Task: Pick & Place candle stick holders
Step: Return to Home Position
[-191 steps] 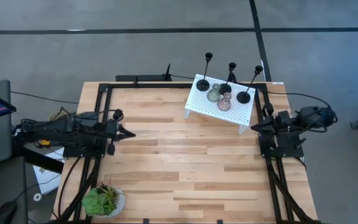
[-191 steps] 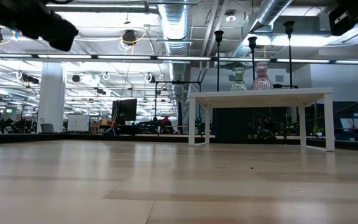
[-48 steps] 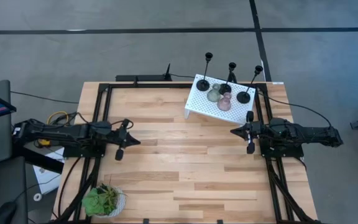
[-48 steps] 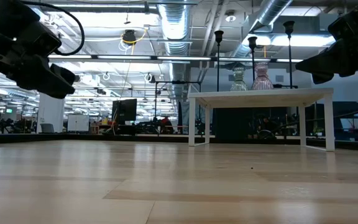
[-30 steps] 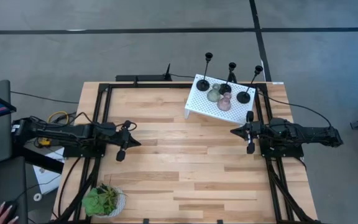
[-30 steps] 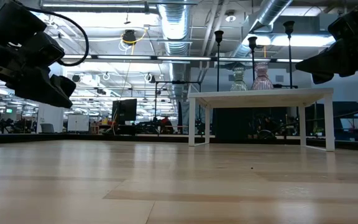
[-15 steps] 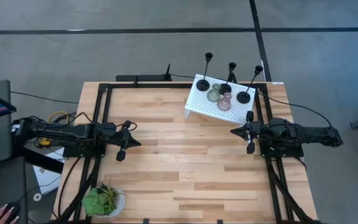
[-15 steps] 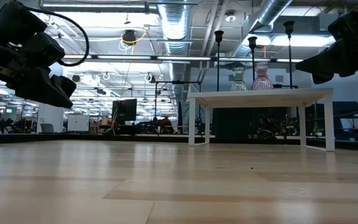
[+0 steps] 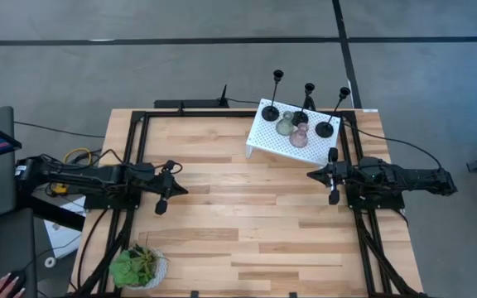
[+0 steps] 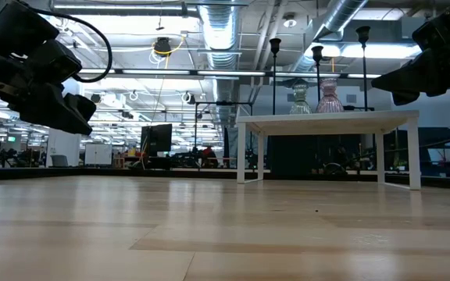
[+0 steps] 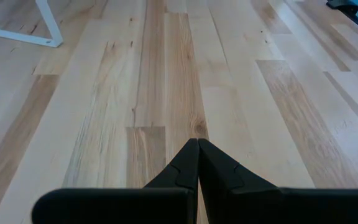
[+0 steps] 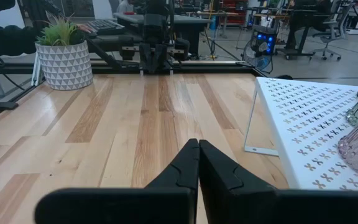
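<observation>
Standing upright on top of the white perforated stand (image 9: 263,136), all five candle stick holders are sitting close together. The three tall black holders (image 9: 300,117) are lining the stand's far edge. The grey-green squat holder (image 9: 285,126) and the pinkish squat holder (image 9: 299,137) are sitting just in front of them, nearly touching each other.

Every holder is keeping its long axis vertical, base down and cup opening upward; the level view is showing the black stems rising straight above the stand.

Judging by their looks, the tall ones are behaving as stiff, light pieces that are tippy on their small round bases. Taking one low on the thin stem, just above the base, is looking like the safest hold. The squat pair are appearing to be ribbed glass, so probably fragile and slippery. A gentle pinch across the narrow neck is seeming better than one on the bulging body.

The right gripper (image 9: 313,175) is hovering just beside the stand's near edge, its two fingers pressed together and carrying nothing. The left gripper (image 9: 177,189) is hanging over the wooden table (image 9: 222,223) well apart from the stand, on the side away from the right arm. Its fingers are likewise pressed together and empty.

With nothing left off the stand, the placing is looking finished.
</observation>
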You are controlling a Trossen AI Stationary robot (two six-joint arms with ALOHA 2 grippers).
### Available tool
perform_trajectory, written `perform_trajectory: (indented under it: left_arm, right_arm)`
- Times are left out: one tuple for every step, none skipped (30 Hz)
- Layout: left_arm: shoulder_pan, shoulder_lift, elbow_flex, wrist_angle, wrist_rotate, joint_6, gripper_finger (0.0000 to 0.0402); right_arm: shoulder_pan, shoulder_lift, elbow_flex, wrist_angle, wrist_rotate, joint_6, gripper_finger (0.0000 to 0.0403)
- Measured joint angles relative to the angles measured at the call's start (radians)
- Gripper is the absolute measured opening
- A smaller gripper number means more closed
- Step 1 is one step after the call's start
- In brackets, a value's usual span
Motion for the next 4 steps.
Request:
perform_trajectory:
  left_arm:
    - [0.0, 0.0, 0.0, 0.0, 0.0, 0.0, 0.0008]
    - [0.0, 0.0, 0.0, 0.0, 0.0, 0.0, 0.0008]
    - [0.0, 0.0, 0.0, 0.0, 0.0, 0.0, 0.0008]
    - [0.0, 0.0, 0.0, 0.0, 0.0, 0.0, 0.0008]
  right_arm:
    - [0.0, 0.0, 0.0, 0.0, 0.0, 0.0, 0.0]
    - [0.0, 0.0, 0.0, 0.0, 0.0, 0.0, 0.0]
    - [0.0, 0.0, 0.0, 0.0, 0.0, 0.0, 0.0]
    - [0.0, 0.0, 0.0, 0.0, 0.0, 0.0, 0.0]
